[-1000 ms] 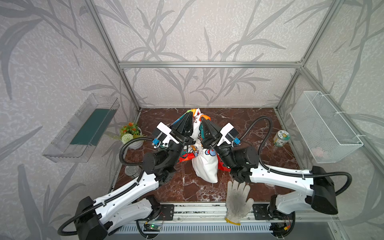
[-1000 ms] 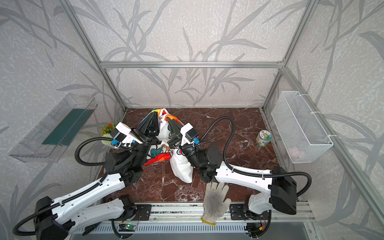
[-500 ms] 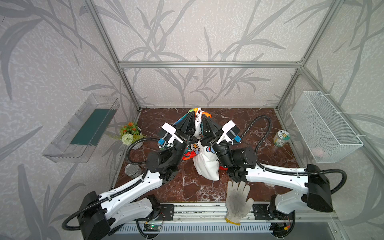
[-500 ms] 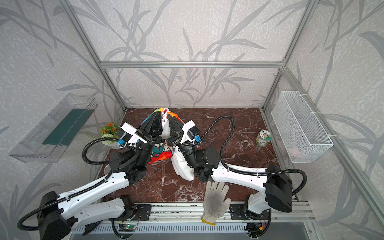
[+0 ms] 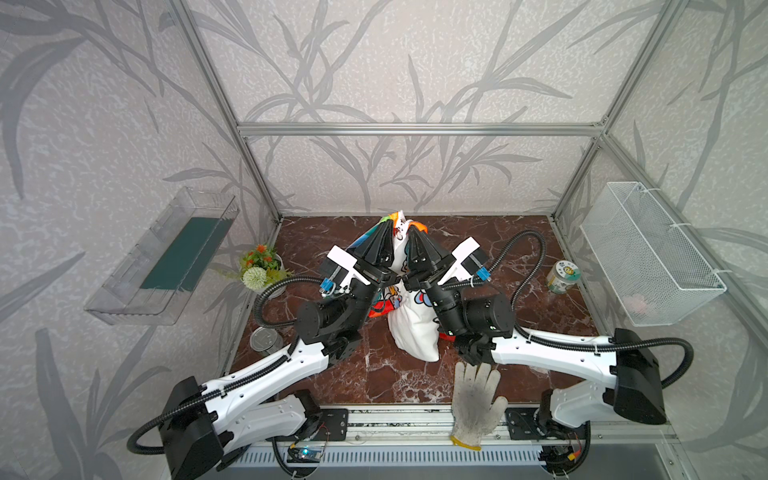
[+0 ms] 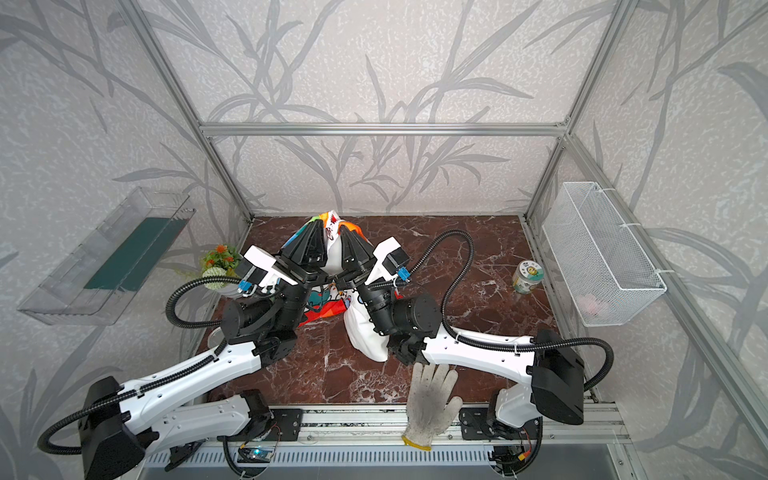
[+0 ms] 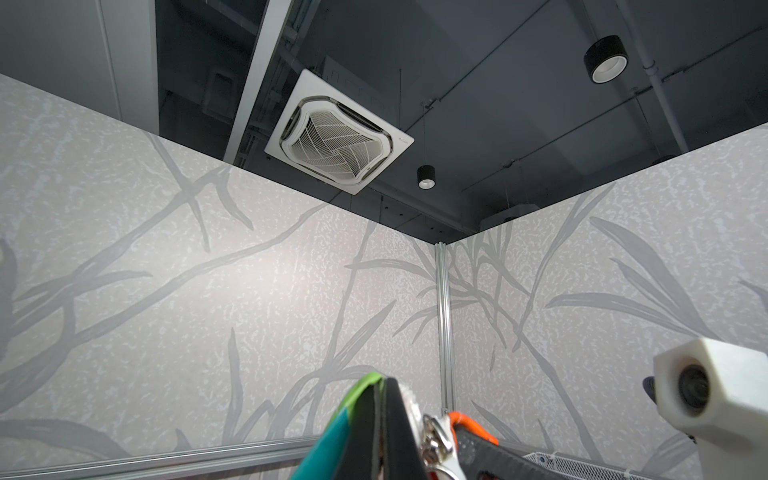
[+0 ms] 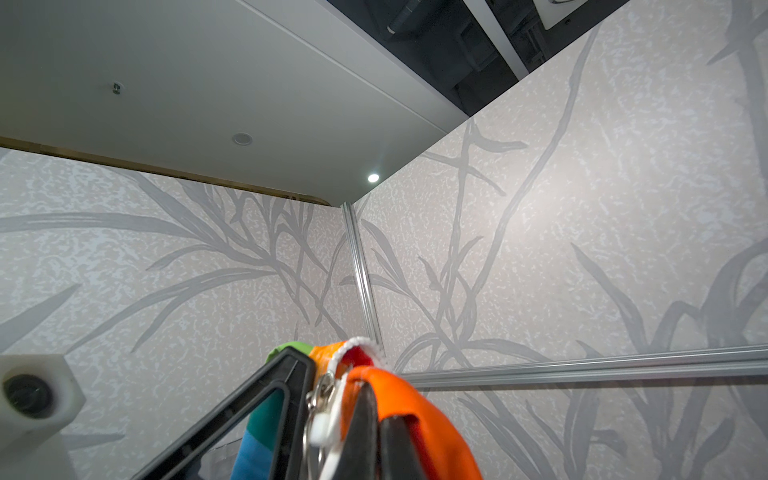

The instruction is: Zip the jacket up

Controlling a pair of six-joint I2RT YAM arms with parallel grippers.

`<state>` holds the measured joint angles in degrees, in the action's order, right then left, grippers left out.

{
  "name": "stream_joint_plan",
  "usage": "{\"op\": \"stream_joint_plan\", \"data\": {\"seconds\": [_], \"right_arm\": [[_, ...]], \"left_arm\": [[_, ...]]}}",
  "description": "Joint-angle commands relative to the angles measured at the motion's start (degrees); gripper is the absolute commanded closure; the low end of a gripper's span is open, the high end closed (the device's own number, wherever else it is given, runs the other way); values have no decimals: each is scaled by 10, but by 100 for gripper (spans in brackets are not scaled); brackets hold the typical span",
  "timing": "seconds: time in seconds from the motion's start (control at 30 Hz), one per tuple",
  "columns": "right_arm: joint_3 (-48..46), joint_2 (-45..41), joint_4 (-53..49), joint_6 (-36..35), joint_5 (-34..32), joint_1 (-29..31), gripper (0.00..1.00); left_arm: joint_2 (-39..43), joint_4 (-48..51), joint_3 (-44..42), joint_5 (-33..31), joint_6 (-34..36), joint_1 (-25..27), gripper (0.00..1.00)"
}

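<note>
The jacket (image 5: pixel 415 332) hangs in a bunch between my two raised arms in both top views, its white panel (image 6: pixel 365 336) reaching down to the marble floor. My left gripper (image 5: pixel 390 222) points upward and is shut on the jacket's green and teal edge (image 7: pixel 353 399). My right gripper (image 5: pixel 413 228) stands right beside it, shut on the orange edge (image 8: pixel 399 395). The metal ring pull (image 7: pixel 434 436) and white zipper slider (image 8: pixel 322 428) sit between the two grippers. White zipper teeth (image 8: pixel 357 343) curl over the top.
A dirty white work glove (image 5: pixel 473 399) lies over the front rail. A small jar (image 5: pixel 562 277) stands at the right, with a wire basket (image 5: pixel 648 253) on the wall above it. At the left are a flower pot (image 5: pixel 259 266), a tin can (image 5: pixel 266 340) and a clear wall tray (image 5: pixel 166 257).
Both arms have shifted slightly, the left wrist moving inward toward the right one. The jacket's top stays pinched between both grippers.
</note>
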<state>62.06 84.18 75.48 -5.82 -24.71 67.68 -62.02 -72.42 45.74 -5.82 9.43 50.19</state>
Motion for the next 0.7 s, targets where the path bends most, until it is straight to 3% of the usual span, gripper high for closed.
{"op": "stream_joint_plan", "data": {"seconds": [0.0, 0.3, 0.67], "right_arm": [[13, -2, 52, 5, -20, 9, 100], [10, 1, 51, 27, -20, 16, 100], [19, -7, 51, -12, -35, 45, 100]], "left_arm": [[11, -37, 17, 6, 42, 10, 100], [16, -25, 21, 19, 99, 14, 100], [11, -17, 30, 18, 153, 20, 100]]}}
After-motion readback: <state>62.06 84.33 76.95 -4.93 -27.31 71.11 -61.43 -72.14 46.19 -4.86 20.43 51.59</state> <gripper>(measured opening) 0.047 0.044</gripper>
